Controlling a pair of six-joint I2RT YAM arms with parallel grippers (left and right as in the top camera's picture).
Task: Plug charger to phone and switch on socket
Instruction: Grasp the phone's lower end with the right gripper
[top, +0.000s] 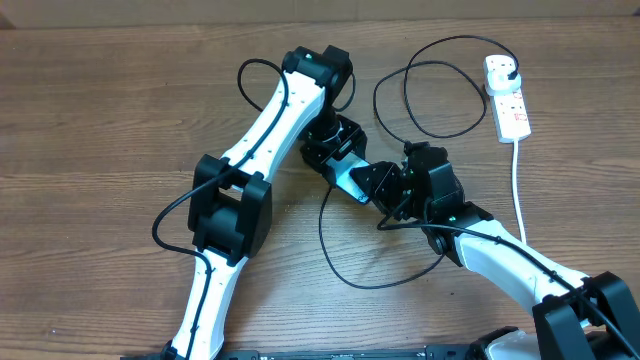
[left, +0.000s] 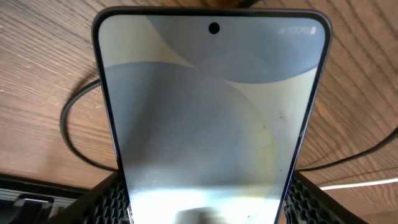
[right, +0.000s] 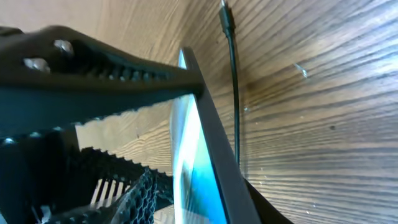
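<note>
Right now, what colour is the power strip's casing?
The power strip is white with red markings; overhead view.

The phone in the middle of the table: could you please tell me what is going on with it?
The left tool grips the phone by its long edges, screen lit. The right tool has one finger at the phone's edge. The charger cable lies loose on the wooden table beside it, and its black plug sits in the white power strip.

The slim black-edged smartphone (left: 211, 124) with a pale blue-grey screen shows a faint "100%" in the screen's top right corner, right of the camera hole (left: 214, 28). The red marking (top: 517, 122) on the white power strip (top: 508, 95) is too small to read.
</note>
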